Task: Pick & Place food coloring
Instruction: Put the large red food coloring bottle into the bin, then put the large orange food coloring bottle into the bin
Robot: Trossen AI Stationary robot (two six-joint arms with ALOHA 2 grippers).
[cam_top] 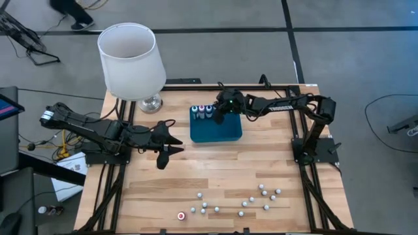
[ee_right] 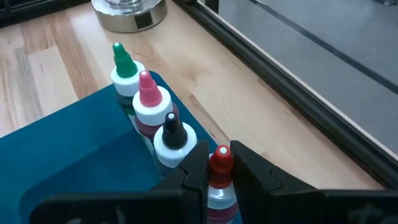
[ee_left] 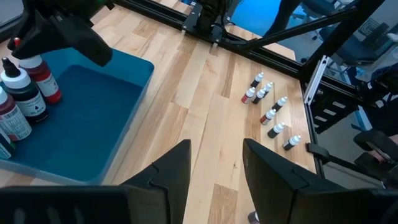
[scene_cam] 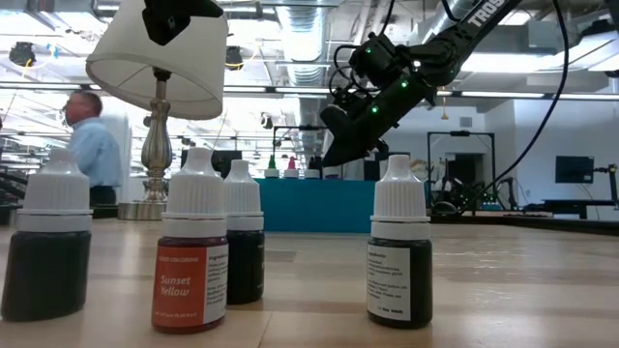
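Four food coloring bottles stand in a row along the far left wall of the dark teal tray (cam_top: 219, 130), with green (ee_right: 124, 67), pink (ee_right: 148, 92), black (ee_right: 172, 129) and red tips. My right gripper (ee_right: 220, 171), reaching in from the table's right, is shut on the red-tipped bottle (ee_right: 221, 163). Whether that bottle's base rests on the tray floor is hidden. Several more bottles (cam_top: 241, 201) stand loose near the table's near edge. My left gripper (cam_top: 166, 142) hovers open over the bare wood left of the tray, holding nothing. My right gripper pinches the red-tipped bottle by the red tip, between its two fingers. The fingers come slanting down from the table's right. The bottle stands upright, last in the row beside the black-tipped one; its body is partly hidden by the fingers.
A table lamp with a white shade (cam_top: 130, 59) stands on the far left corner, its metal base (ee_right: 127, 12) to the left of the tray. Black frame rails (cam_top: 307, 183) run along the table's sides. Bare wood lies between the tray and the loose bottles. A person (scene_cam: 92, 145) stands beyond the table.
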